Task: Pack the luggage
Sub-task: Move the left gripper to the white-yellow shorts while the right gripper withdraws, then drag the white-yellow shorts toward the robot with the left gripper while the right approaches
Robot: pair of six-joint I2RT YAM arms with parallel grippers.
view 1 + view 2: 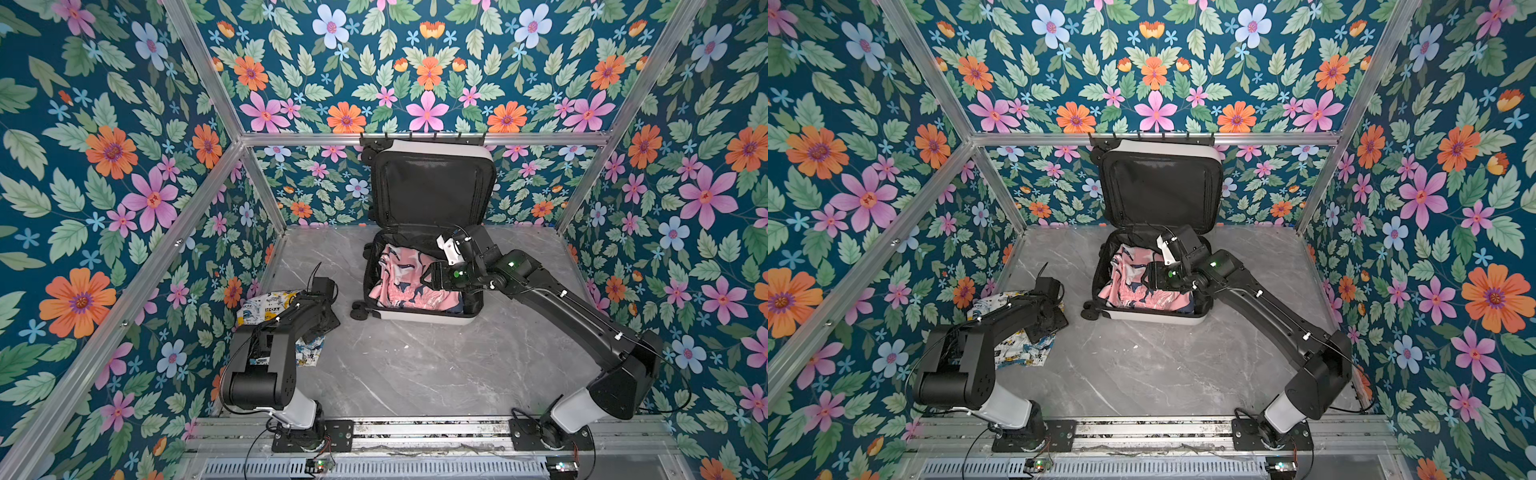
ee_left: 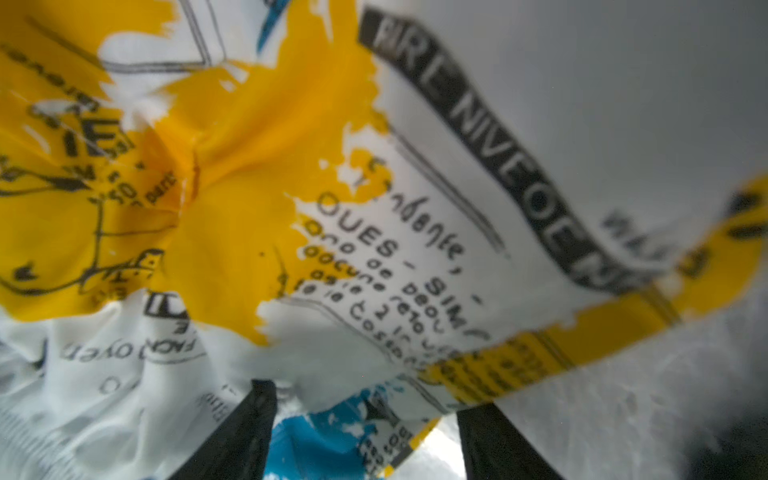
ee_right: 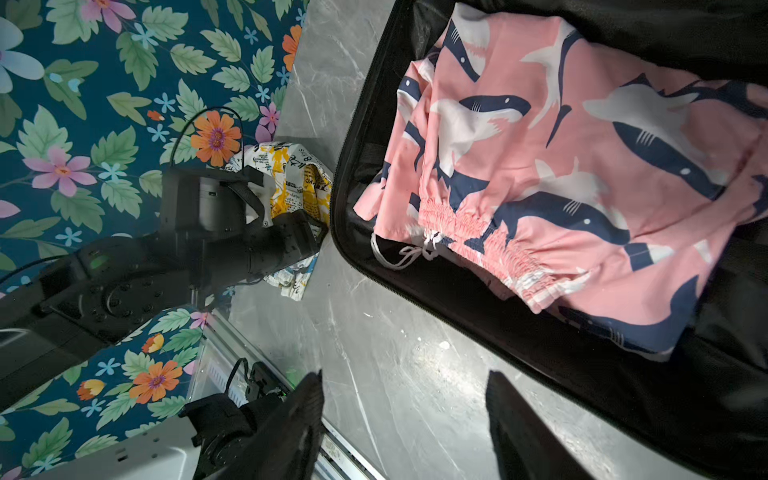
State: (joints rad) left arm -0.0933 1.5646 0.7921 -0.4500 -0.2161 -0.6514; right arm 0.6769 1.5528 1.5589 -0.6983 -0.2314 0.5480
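A crumpled pink fabric garment (image 3: 561,174) printed with navy and white sharks, with gathered waistband and white drawstring (image 3: 405,251), lies well apart from a crinkled yellow, white and blue printed cloth (image 1: 259,309) resting on the grey marble-patterned tabletop (image 1: 415,365), enclosed by blue floral walls (image 1: 104,166).

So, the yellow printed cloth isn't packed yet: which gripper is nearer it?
Left. The left gripper is right at the yellow printed cloth; the right gripper hangs above the luggage.
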